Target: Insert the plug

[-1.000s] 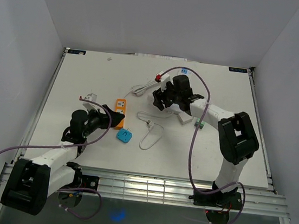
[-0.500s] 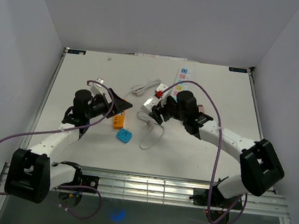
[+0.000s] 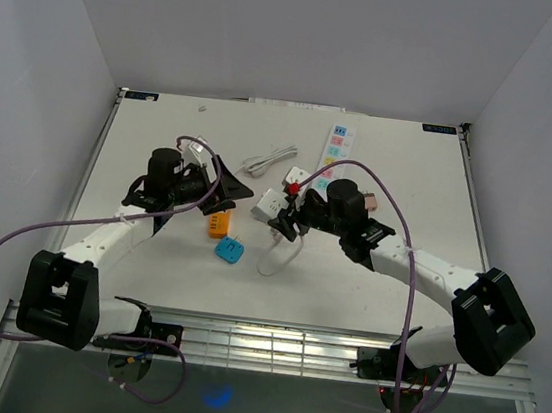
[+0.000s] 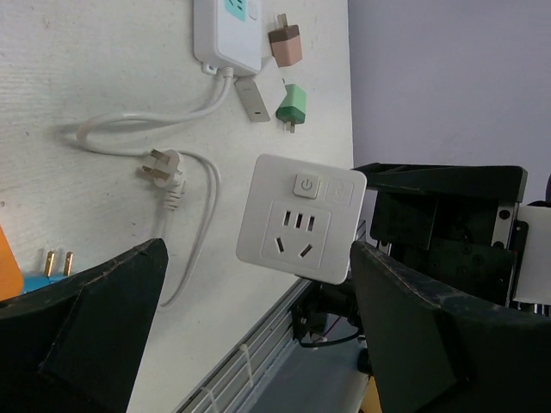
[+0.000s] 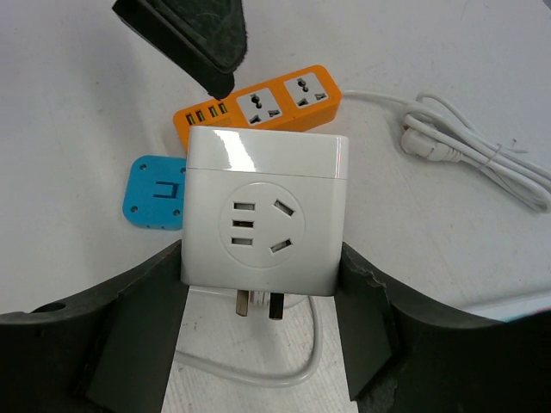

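- Over the last second the right gripper (image 3: pixel 280 214) has risen and moved toward the near edge of the table (image 3: pixel 417 204)
- The left gripper (image 3: pixel 228 191) has moved up beside the orange power strip (image 3: pixel 219 223), jaws wide apart and empty
- The white plug adapter (image 5: pixel 265 206) is clamped between the right fingers, one socket face turned to the left gripper, just beside it
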Controlling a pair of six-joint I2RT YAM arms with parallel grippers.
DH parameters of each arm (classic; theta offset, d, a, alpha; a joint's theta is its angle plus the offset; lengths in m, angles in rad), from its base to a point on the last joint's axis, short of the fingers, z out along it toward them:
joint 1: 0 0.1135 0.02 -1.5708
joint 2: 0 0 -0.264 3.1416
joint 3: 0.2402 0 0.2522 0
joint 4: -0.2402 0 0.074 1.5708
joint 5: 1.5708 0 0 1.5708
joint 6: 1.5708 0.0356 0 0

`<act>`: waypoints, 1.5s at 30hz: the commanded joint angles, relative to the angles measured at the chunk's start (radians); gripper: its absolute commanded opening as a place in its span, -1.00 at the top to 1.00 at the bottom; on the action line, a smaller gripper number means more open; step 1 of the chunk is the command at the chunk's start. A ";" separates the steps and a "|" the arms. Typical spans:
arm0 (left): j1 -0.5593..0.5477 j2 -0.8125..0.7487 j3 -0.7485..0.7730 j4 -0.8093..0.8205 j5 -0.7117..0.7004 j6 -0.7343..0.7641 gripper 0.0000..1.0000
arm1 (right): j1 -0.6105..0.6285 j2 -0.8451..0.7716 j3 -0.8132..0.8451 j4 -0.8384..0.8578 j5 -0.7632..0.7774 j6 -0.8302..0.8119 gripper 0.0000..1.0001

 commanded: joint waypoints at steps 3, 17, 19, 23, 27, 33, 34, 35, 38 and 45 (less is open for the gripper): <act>-0.028 0.052 0.084 -0.018 0.039 0.024 -0.96 | 0.020 -0.048 -0.014 0.106 -0.048 -0.008 0.22; -0.123 0.142 0.151 0.004 0.096 0.031 -0.96 | 0.021 -0.053 -0.014 0.103 -0.065 -0.008 0.23; -0.129 0.151 0.154 0.004 0.105 0.031 -0.96 | 0.021 -0.055 -0.017 0.106 -0.065 -0.009 0.24; -0.137 0.159 0.151 0.001 0.117 0.028 -0.88 | 0.021 -0.050 -0.017 0.106 -0.066 -0.009 0.24; -0.138 0.159 0.150 0.004 0.134 0.031 -0.70 | 0.021 -0.044 -0.016 0.108 -0.079 -0.008 0.25; -0.141 0.170 0.153 0.030 0.157 0.027 -0.44 | 0.021 -0.032 -0.014 0.108 -0.089 -0.009 0.24; -0.141 0.171 0.153 0.031 0.163 0.027 -0.40 | 0.021 -0.027 -0.013 0.108 -0.091 -0.009 0.24; -0.141 0.173 0.153 0.033 0.166 0.028 -0.30 | 0.023 -0.027 -0.011 0.106 -0.091 -0.011 0.21; -0.141 0.176 0.154 0.041 0.179 0.039 -0.07 | 0.021 -0.025 -0.011 0.105 -0.091 -0.012 0.04; -0.141 0.144 0.153 0.045 0.169 0.088 0.56 | 0.021 -0.028 -0.023 0.117 -0.063 -0.009 -0.90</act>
